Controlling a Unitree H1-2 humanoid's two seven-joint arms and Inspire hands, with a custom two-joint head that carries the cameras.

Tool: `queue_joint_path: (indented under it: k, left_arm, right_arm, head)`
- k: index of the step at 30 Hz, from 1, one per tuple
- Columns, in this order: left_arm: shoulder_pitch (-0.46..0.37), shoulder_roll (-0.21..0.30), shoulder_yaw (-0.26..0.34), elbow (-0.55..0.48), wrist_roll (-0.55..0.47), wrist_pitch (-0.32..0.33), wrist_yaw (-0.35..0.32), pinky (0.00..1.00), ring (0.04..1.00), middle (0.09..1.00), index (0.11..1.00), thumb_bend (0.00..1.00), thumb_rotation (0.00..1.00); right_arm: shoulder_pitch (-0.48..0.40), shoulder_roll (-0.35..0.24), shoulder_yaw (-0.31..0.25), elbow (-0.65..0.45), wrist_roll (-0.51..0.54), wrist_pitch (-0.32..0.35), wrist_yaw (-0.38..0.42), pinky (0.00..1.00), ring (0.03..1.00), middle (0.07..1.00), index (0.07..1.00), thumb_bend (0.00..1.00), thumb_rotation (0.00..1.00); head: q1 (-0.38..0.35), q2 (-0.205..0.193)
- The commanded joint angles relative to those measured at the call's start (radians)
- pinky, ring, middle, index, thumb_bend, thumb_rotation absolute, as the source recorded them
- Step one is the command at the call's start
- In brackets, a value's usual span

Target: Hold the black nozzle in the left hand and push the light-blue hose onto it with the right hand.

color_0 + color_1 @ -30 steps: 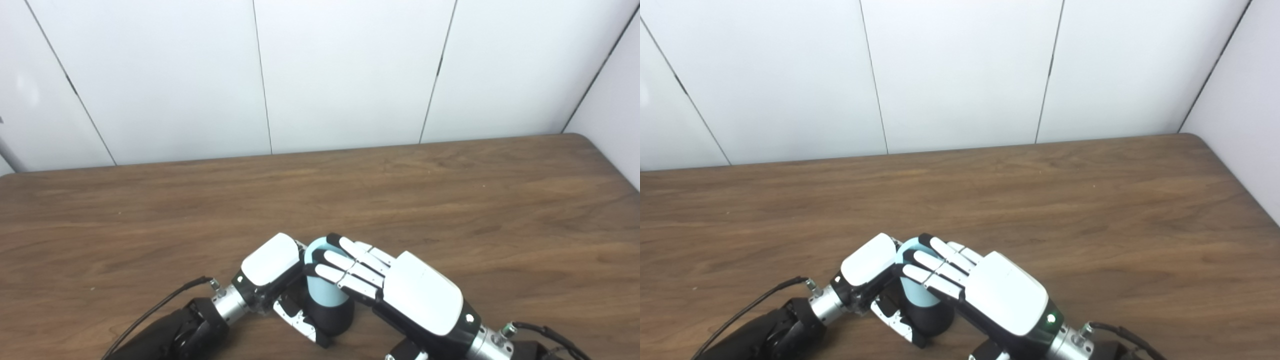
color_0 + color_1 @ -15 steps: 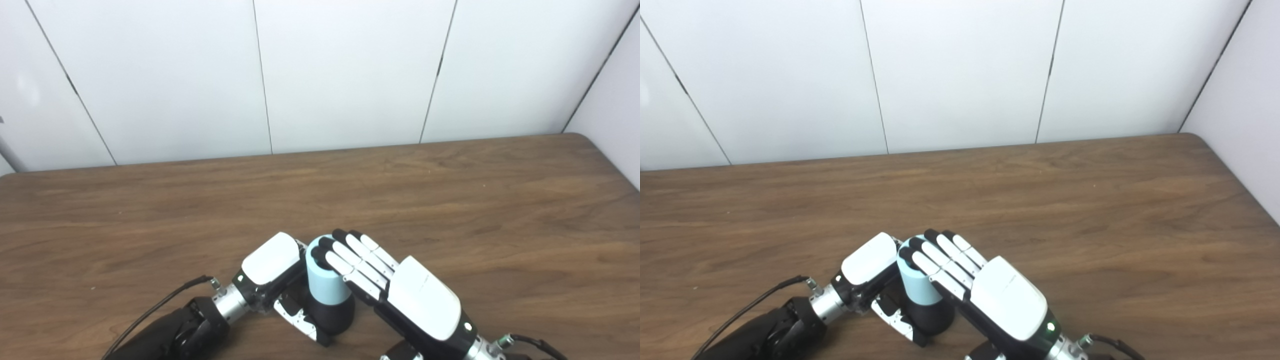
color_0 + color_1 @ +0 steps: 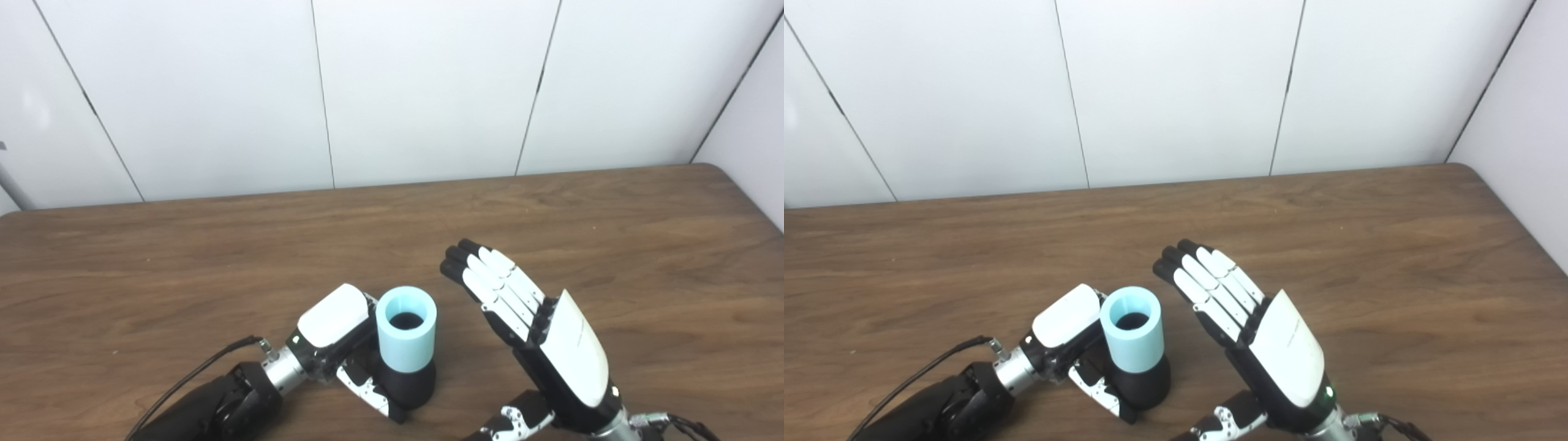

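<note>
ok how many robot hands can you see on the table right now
2. The left hand grips the black nozzle under the blue hose; the right hand is open, clear of the hose on its right.

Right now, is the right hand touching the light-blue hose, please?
No, the right hand is open and raised clear to the right of the light-blue hose, with bare table between them.

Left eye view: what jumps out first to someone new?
The light-blue hose stands upright on the black nozzle near the table's front edge, its open end facing up. The left hand grips the nozzle from the left. The right hand is raised just right of the hose, fingers straight, touching nothing.
</note>
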State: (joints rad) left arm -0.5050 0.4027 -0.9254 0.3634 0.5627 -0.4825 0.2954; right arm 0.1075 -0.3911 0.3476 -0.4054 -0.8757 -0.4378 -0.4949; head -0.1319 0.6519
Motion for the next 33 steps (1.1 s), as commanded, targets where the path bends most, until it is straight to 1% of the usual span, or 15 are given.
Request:
queue_joint_path:
  k: [1, 3, 4, 5, 6, 9, 11, 14, 16, 17, 18, 20, 25, 27, 33]
  left_arm:
    - [0.178, -0.056, -0.073, 0.178, 0.009, 0.013, 0.008, 0.39, 0.469, 0.495, 0.477, 0.52, 0.0]
    - [0.176, -0.058, -0.063, 0.189, 0.023, 0.013, 0.022, 0.38, 0.463, 0.487, 0.485, 0.52, 0.0]
    - [0.176, -0.059, -0.056, 0.193, 0.031, 0.013, 0.022, 0.38, 0.458, 0.488, 0.484, 0.52, 0.0]
    - [0.175, -0.061, -0.051, 0.197, 0.039, 0.013, 0.026, 0.37, 0.458, 0.489, 0.483, 0.52, 0.0]
    - [0.175, -0.062, -0.046, 0.202, 0.045, 0.013, 0.029, 0.38, 0.466, 0.494, 0.478, 0.52, 0.0]
    - [0.177, -0.065, -0.025, 0.21, 0.07, 0.013, 0.031, 0.38, 0.466, 0.501, 0.472, 0.52, 0.0]
    - [0.185, -0.067, 0.002, 0.208, 0.084, 0.013, 0.006, 0.38, 0.465, 0.5, 0.474, 0.52, 0.0]
    - [0.199, -0.069, 0.044, 0.195, 0.113, 0.018, -0.038, 0.39, 0.478, 0.495, 0.484, 0.52, 0.0]
    - [0.204, -0.068, 0.065, 0.189, 0.136, 0.024, -0.058, 0.46, 0.541, 0.56, 0.489, 0.52, 0.04]
    - [0.206, -0.068, 0.074, 0.187, 0.149, 0.026, -0.066, 0.5, 0.579, 0.587, 0.554, 0.8, 0.04]
    - [0.206, -0.066, 0.078, 0.183, 0.171, 0.037, -0.075, 0.51, 0.592, 0.596, 0.577, 0.89, 0.04]
    - [0.207, -0.064, 0.09, 0.176, 0.204, 0.059, -0.093, 0.6, 0.66, 0.661, 0.653, 0.98, 0.09]
    - [0.204, -0.055, 0.093, 0.17, 0.311, 0.088, -0.086, 0.66, 0.719, 0.725, 0.721, 1.0, 0.13]
    - [0.2, -0.05, 0.092, 0.166, 0.354, 0.102, -0.078, 0.68, 0.737, 0.74, 0.733, 1.0, 0.15]
    - [0.204, -0.03, 0.116, 0.154, 0.406, 0.129, -0.057, 0.7, 0.759, 0.765, 0.752, 1.0, 0.16]
  right_arm:
    - [-0.029, -0.008, -0.006, 0.004, 0.029, -0.032, -0.099, 0.89, 0.937, 0.949, 0.968, 0.8, 0.97]
    - [-0.025, 0.013, -0.004, 0.035, 0.115, -0.032, -0.135, 0.87, 0.923, 0.937, 0.942, 0.73, 0.97]
    - [-0.024, 0.028, -0.007, 0.055, 0.161, -0.032, -0.146, 0.87, 0.912, 0.925, 0.902, 0.62, 0.93]
    - [-0.016, 0.05, -0.024, 0.071, 0.219, -0.032, -0.129, 0.86, 0.909, 0.923, 0.892, 0.58, 0.93]
    - [-0.009, 0.068, -0.044, 0.084, 0.266, -0.03, -0.106, 0.88, 0.903, 0.919, 0.877, 0.45, 0.89]
    - [0.012, 0.109, -0.112, 0.147, 0.371, 0.006, -0.053, 0.92, 0.922, 0.924, 0.884, 0.3, 0.86]
    - [0.028, 0.129, -0.147, 0.199, 0.394, 0.019, -0.03, 0.89, 0.932, 0.927, 0.89, 0.31, 0.88]
    - [0.047, 0.149, -0.177, 0.27, 0.434, 0.009, 0.012, 0.88, 0.933, 0.932, 0.892, 0.36, 0.81]
    - [0.053, 0.158, -0.193, 0.268, 0.456, 0.035, 0.051, 0.88, 0.937, 0.938, 0.897, 0.4, 0.81]
    - [0.054, 0.162, -0.201, 0.263, 0.461, 0.045, 0.067, 0.89, 0.946, 0.946, 0.902, 0.43, 0.83]
    - [0.06, 0.163, -0.209, 0.248, 0.463, 0.086, 0.096, 0.89, 0.949, 0.948, 0.903, 0.43, 0.83]
    - [0.07, 0.167, -0.221, 0.229, 0.461, 0.145, 0.142, 0.92, 0.958, 0.957, 0.918, 0.49, 0.86]
    - [0.077, 0.176, -0.24, 0.196, 0.458, 0.212, 0.213, 0.94, 0.956, 0.961, 0.931, 0.54, 0.85]
    - [0.078, 0.18, -0.248, 0.19, 0.465, 0.219, 0.232, 0.95, 0.961, 0.968, 0.938, 0.57, 0.86]
    - [0.08, 0.197, -0.273, 0.184, 0.47, 0.229, 0.269, 0.94, 0.964, 0.974, 0.941, 0.57, 0.86]
  head:
    - [-0.001, -0.003]
    - [0.001, -0.005]
    - [0.001, -0.005]
    - [0.002, -0.006]
    - [0.002, -0.007]
    - [0.0, -0.009]
    - [0.005, -0.01]
    - [0.0, -0.007]
    - [0.001, -0.008]
    - [0.003, -0.008]
    - [0.007, -0.007]
    - [0.007, -0.007]
    - [0.01, -0.006]
    - [0.015, -0.007]
    - [0.016, -0.007]
